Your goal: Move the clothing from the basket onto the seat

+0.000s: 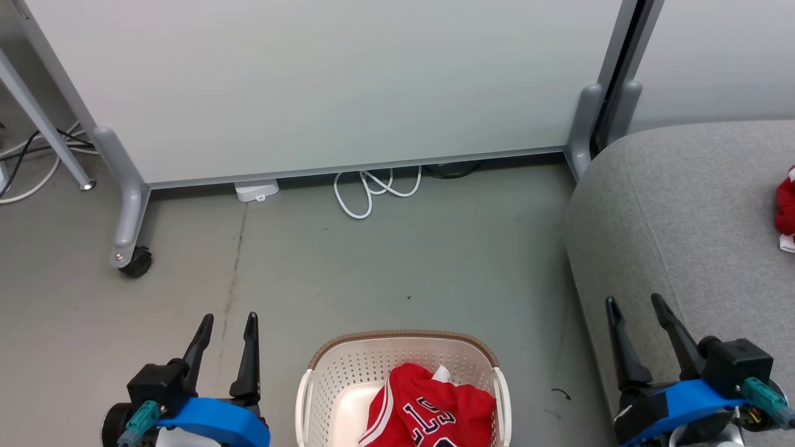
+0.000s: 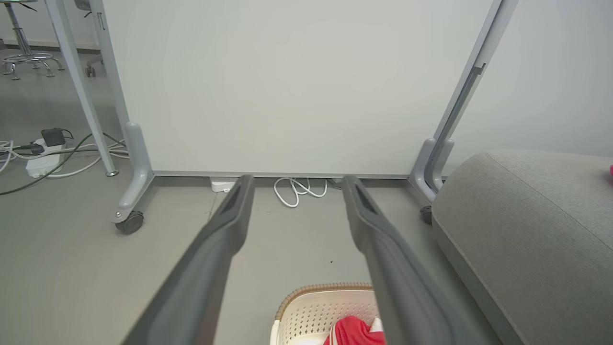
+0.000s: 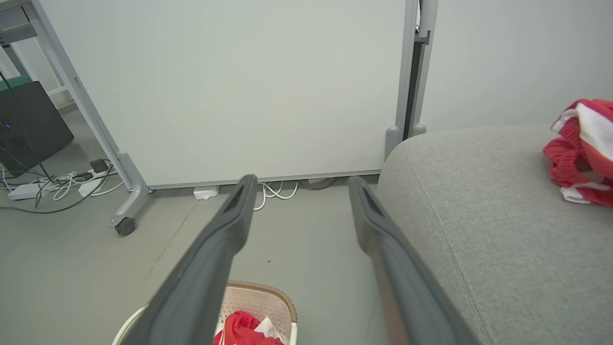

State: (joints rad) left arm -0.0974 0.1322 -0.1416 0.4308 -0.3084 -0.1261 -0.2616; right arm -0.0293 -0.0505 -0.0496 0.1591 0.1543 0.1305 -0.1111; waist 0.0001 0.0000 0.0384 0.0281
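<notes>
Wheeled partition (image 1: 310, 81), white cable (image 1: 372, 194) (coiled) beyond basket (image 1: 348, 366)

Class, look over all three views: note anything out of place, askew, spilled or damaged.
Nothing is spilled or broken. A white cable lies in loose loops on the floor under the partition panel, and a red-and-white garment sits crumpled on the grey sofa.

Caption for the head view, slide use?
Left gripper and right gripper open beside the basket holding a red jersey; another red garment lies on the sofa.
</notes>
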